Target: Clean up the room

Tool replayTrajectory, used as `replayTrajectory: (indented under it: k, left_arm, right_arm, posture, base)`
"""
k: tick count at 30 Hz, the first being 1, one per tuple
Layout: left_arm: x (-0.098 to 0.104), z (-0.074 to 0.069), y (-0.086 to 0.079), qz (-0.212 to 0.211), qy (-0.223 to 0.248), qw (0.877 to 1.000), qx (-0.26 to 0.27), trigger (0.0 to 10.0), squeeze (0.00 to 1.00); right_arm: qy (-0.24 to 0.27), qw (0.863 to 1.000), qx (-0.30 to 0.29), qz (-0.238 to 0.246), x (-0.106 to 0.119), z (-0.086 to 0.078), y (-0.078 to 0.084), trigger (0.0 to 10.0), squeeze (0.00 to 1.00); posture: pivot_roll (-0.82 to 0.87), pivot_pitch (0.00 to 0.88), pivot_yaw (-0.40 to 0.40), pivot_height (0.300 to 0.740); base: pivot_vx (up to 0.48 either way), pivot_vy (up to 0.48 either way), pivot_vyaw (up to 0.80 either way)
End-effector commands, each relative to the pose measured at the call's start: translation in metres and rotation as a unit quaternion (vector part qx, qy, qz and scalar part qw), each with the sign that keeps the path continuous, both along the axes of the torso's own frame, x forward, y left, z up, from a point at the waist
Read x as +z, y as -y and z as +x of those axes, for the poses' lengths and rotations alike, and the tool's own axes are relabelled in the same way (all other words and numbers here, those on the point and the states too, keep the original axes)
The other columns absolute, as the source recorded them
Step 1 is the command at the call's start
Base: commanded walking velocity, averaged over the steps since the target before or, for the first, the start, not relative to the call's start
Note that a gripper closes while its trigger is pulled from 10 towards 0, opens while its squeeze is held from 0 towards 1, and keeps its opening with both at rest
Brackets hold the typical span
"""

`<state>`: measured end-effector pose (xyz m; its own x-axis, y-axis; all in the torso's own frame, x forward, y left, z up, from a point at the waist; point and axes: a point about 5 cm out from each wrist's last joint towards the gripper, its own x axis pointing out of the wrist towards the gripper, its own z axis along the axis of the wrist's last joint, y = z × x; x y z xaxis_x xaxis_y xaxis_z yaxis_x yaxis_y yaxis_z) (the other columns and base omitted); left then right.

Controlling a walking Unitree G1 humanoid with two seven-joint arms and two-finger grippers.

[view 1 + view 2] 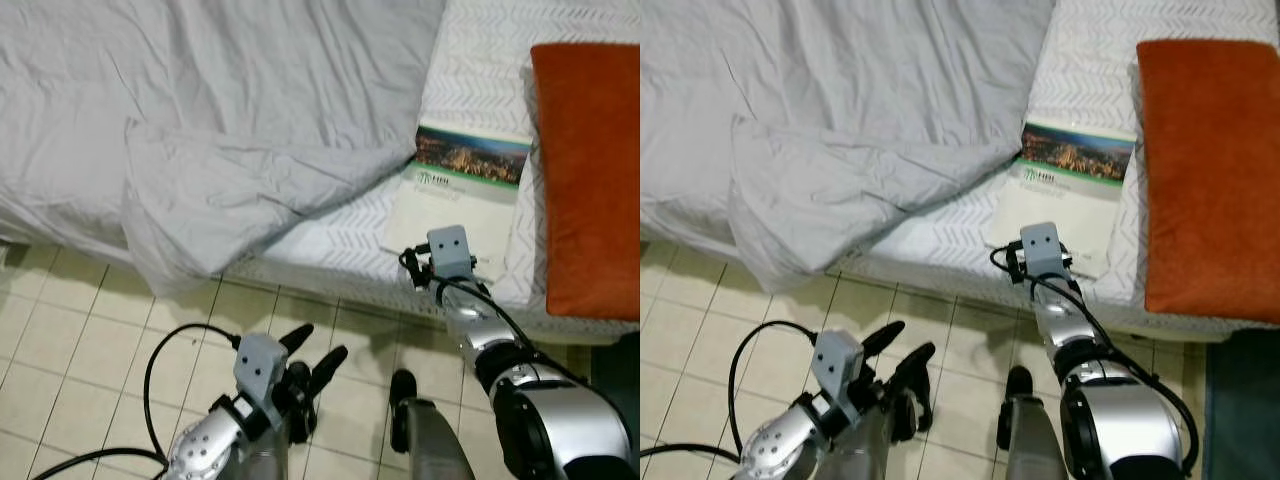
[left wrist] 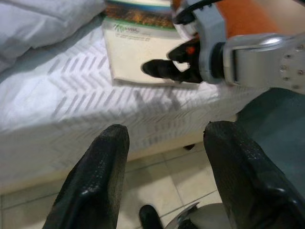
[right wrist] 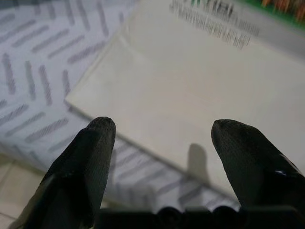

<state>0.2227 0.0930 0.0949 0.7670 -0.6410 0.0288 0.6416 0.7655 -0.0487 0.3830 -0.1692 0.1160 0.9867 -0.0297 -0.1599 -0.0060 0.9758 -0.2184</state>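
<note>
**Right fingers poised at the booklet's near edge**

Lowest in the head views, the left gripper (image 1: 315, 368) hangs over the tiled floor (image 1: 70, 340), fingers spread and empty, well short of the bed (image 1: 330, 250). Right of centre, the right gripper (image 3: 162, 143) reaches over the mattress edge; its fingers stand apart with nothing between them, the booklet (image 1: 465, 200) lying directly ahead, its near edge just behind the tips. Whether a tip touches the cover is hard to tell. The booklet's long axis runs away from the robot, up the frame. Beyond it, upper left, sprawls a rumpled grey duvet (image 1: 230, 120); an orange pillow (image 1: 590, 170) lies at right.
</note>
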Motion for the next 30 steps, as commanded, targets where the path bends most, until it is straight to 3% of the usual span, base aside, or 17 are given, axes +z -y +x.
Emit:
replayTrajectory:
  k: [1,2,4,7,9,10,11,15,18,23,25,30]
  left_arm:
    - [-0.001,-0.004,-0.003,0.051,-0.014,0.998,0.042,10.0,0.0]
    - [-0.001,-0.004,-0.003,0.051,-0.014,0.998,0.042,10.0,0.0]
    - [0.011,-0.01,-0.007,0.044,-0.016,0.998,0.052,10.0,0.0]
    - [0.012,-0.015,-0.011,0.061,-0.014,0.996,0.062,10.0,0.0]
    - [0.015,-0.022,-0.018,0.072,-0.008,0.995,0.072,10.0,0.0]
    - [0.015,-0.022,-0.018,0.072,-0.008,0.995,0.072,10.0,0.0]
    - [0.013,-0.021,-0.024,0.077,-0.013,0.993,0.087,10.0,0.0]
    - [-0.002,-0.006,-0.025,0.073,-0.036,0.991,0.107,10.0,0.0]
    - [-0.004,0.01,-0.026,0.068,-0.037,0.988,0.133,10.0,0.0]
    - [-0.01,0.03,-0.025,0.058,-0.039,0.983,0.167,10.0,0.0]
    - [-0.013,0.039,-0.022,0.041,-0.045,0.982,0.18,10.0,0.0]
    - [-0.014,0.054,-0.017,0.043,-0.035,0.985,0.165,10.0,0.0]
  right_arm:
    - [-0.001,1.0,-0.016,0.017,-0.01,-0.005,-0.003,10.0,0.0]
    - [-0.001,1.0,-0.016,0.017,-0.01,-0.005,-0.003,10.0,0.0]
    - [0.051,0.996,-0.074,0.029,-0.009,-0.012,0.013,10.0,0.0]
    - [0.08,0.993,-0.081,0.01,-0.016,-0.023,0.019,10.0,0.0]
    - [0.107,0.991,-0.083,0.007,-0.026,-0.046,0.022,10.0,0.0]
    - [0.107,0.991,-0.083,0.007,-0.026,-0.046,0.022,10.0,0.0]
    - [0.115,0.99,-0.084,0.015,-0.033,-0.077,0.023,10.0,0.0]
    - [0.093,0.992,-0.085,0.027,-0.05,-0.093,0.026,10.0,0.0]
    - [0.085,0.994,-0.064,0.037,-0.053,-0.105,0.018,10.0,0.0]
    - [0.04,0.999,-0.018,0.018,-0.059,-0.106,0.004,10.0,0.0]
    - [0.032,0.999,-0.003,0.04,-0.06,-0.1,0.0,10.0,0.0]
    - [0.038,0.998,0.011,0.051,-0.056,-0.095,-0.006,10.0,0.0]
  posture:
    - [0.18,0.681,0.077,0.74]
    - [0.18,0.681,0.077,0.74]
    - [0.14,0.636,0.051,0.74]
    - [0.13,0.596,0.043,0.74]
    - [0.12,0.505,0.029,0.74]
    - [0.12,0.505,0.029,0.74]
    - [0.09,0.415,0.013,0.74]
    - [0.04,0.294,0.009,0.74]
    - [0.01,0.173,0.009,0.74]
    - [-0.01,0.081,0.01,0.74]
    - [-0.01,0.031,0.011,0.74]
    - [-0.02,0.018,0.012,0.74]
  base:
    - [0.0,0.0,0.0]
    - [0.0,0.0,0.0]
    - [0.0,0.0,0.0]
    - [0.0,0.0,0.0]
    - [0.0,0.0,0.0]
    - [0.0,0.0,0.0]
    - [0.0,0.0,0.0]
    - [0.0,0.0,-0.2]
    - [0.0,0.0,-0.78]
    - [0.0,0.0,-0.48]
    - [0.189,0.0,0.0]
    - [0.448,0.0,0.0]
